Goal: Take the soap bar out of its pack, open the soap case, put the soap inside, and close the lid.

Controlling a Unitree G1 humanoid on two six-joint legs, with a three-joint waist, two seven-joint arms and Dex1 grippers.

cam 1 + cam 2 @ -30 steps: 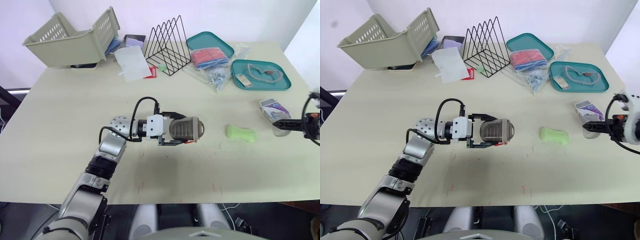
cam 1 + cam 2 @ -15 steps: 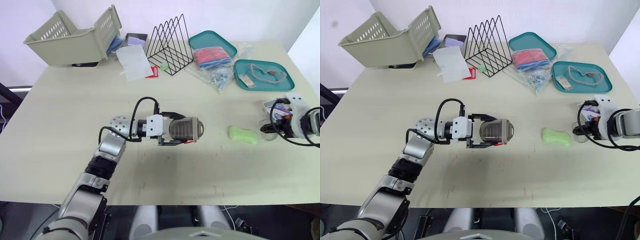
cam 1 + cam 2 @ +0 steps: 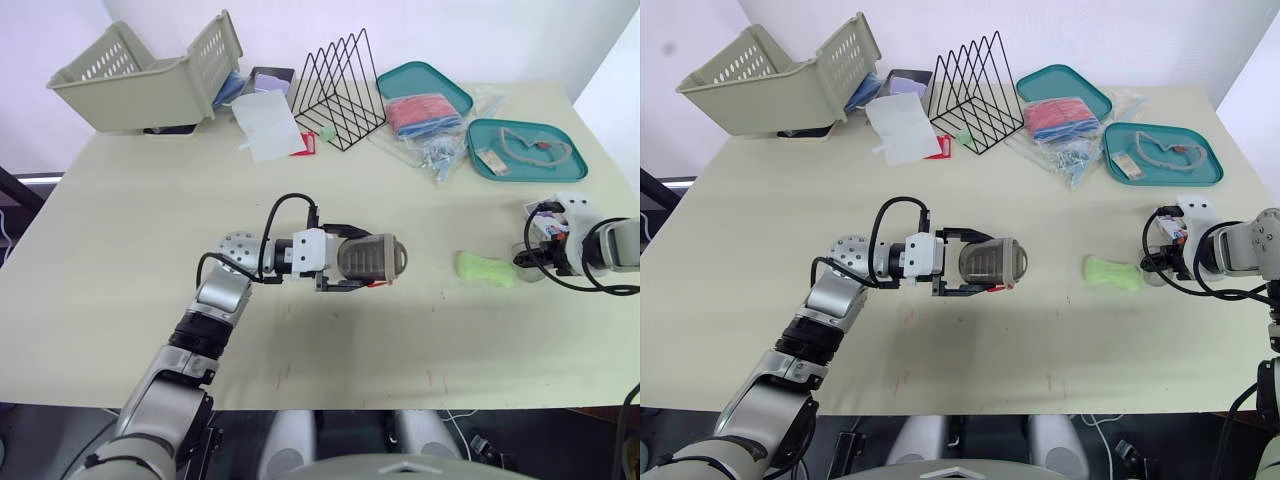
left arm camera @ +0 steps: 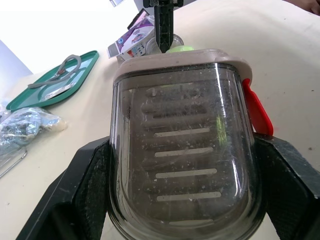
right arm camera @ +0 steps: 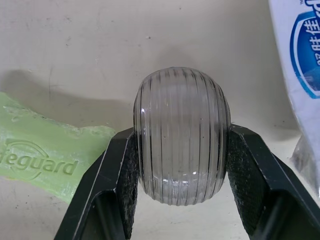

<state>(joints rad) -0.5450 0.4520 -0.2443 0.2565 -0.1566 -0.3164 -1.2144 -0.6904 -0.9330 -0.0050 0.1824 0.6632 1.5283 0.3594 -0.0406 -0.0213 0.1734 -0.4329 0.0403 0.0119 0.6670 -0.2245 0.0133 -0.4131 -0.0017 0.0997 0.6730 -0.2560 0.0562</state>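
Soap bar (image 3: 486, 268) bare on counter (image 3: 130, 250), out of pack (image 5: 300, 45), long axis left-right. My right claw (image 3: 1157, 266) is just beside it, the nearer arm, but clamped on clear ribbed piece (image 5: 181, 150). Left claw (image 3: 368, 258) grips soap case (image 4: 182, 150), which I judge closed, well apart from soap.

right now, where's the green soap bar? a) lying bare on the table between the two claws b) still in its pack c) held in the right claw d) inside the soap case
a: the green soap bar lies bare on the table, while the left claw grips the soap case and the right claw grips a clear ribbed piece.
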